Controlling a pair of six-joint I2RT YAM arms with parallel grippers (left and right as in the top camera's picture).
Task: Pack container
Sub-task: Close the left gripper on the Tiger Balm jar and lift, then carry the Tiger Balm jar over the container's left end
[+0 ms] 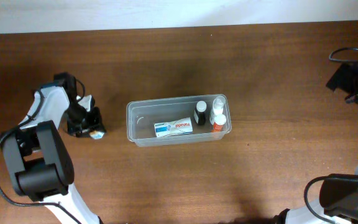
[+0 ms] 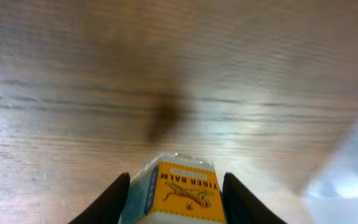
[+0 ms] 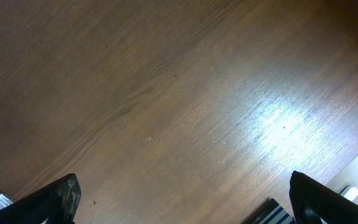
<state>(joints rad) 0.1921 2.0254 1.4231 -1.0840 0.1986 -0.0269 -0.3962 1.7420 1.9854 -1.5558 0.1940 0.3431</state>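
Observation:
The container [image 1: 130, 122], a clear plastic tub, stands mid-table. It holds a toothpaste tube [image 1: 173, 128], a black bottle [image 1: 200, 113], a white bottle [image 1: 218, 104] and an orange bottle [image 1: 219, 122]. My left gripper [image 1: 87, 122] is left of the tub, low over the table. In the left wrist view its fingers [image 2: 176, 178] press both sides of an orange Tiger Balm box [image 2: 185, 194]. The tub's blurred edge [image 2: 353, 171] shows at the right of that view. My right gripper [image 3: 183, 180] is wide open and empty over bare wood.
My right gripper and its black cables are over the table's far right edge. A blue-and-white striped object [image 3: 272, 214] shows at the bottom of the right wrist view. The right arm's base [image 1: 347, 193] stands at the front right.

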